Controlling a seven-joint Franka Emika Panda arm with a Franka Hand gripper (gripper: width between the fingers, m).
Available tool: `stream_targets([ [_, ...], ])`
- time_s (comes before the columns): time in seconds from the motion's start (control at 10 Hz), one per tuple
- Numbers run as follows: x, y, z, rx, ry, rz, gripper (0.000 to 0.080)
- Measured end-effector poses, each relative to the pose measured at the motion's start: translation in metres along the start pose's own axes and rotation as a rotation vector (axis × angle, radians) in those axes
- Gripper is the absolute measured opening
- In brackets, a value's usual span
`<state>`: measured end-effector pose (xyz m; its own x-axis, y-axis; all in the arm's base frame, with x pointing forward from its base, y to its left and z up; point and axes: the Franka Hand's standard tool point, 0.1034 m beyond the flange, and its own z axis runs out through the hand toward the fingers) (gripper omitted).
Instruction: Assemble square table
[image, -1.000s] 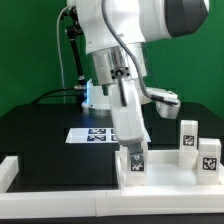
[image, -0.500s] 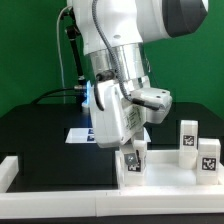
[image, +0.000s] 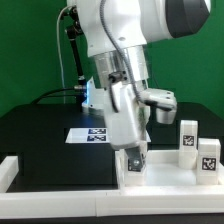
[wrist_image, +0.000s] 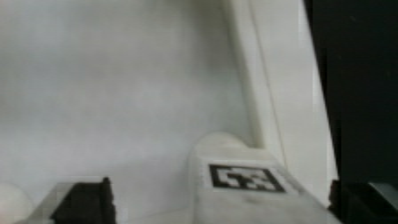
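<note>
The square table's white slab (image: 165, 178) lies at the front of the exterior view. A short white leg (image: 134, 164) with a black-and-white tag stands on its left part. My gripper (image: 135, 158) reaches down over this leg. In the wrist view the dark fingers (wrist_image: 86, 200) stand on either side of the tagged leg (wrist_image: 246, 178), with a clear gap on each side, so the gripper (wrist_image: 226, 192) is open. The slab's flat face (wrist_image: 107, 90) and raised rim (wrist_image: 267, 80) lie beyond the leg. Two more tagged legs (image: 187, 135) (image: 208, 157) stand on the slab's right part.
The marker board (image: 93, 135) lies flat on the black table behind the slab. A white border bar (image: 8, 172) runs along the exterior view's left front. My arm's bulk hangs over the slab's left part.
The jaws have spread apart and let go of the leg, which stays standing on the slab. The wrist, turned half a second ago, has swung back.
</note>
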<state>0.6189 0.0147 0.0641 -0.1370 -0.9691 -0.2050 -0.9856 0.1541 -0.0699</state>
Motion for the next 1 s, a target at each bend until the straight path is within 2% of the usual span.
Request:
stream_targets([
  [0.1, -0.004, 0.0, -0.002, -0.03, -0.002, -0.117, 0.0634],
  [0.2, -0.007, -0.001, -0.008, -0.054, -0.013, -0.207, 0.0634],
  [0.3, -0.008, -0.003, -0.014, -0.043, -0.016, -0.219, 0.0646],
  [0.6, -0.01, -0.002, -0.013, -0.045, -0.019, -0.217, 0.0649],
  [0.7, -0.017, -0.005, -0.024, -0.03, -0.024, -0.226, 0.0649],
  [0.8, -0.022, -0.007, -0.044, -0.004, -0.032, -0.23, 0.0649],
  [1.0, -0.026, -0.014, -0.072, 0.036, -0.037, -0.239, 0.0649],
])
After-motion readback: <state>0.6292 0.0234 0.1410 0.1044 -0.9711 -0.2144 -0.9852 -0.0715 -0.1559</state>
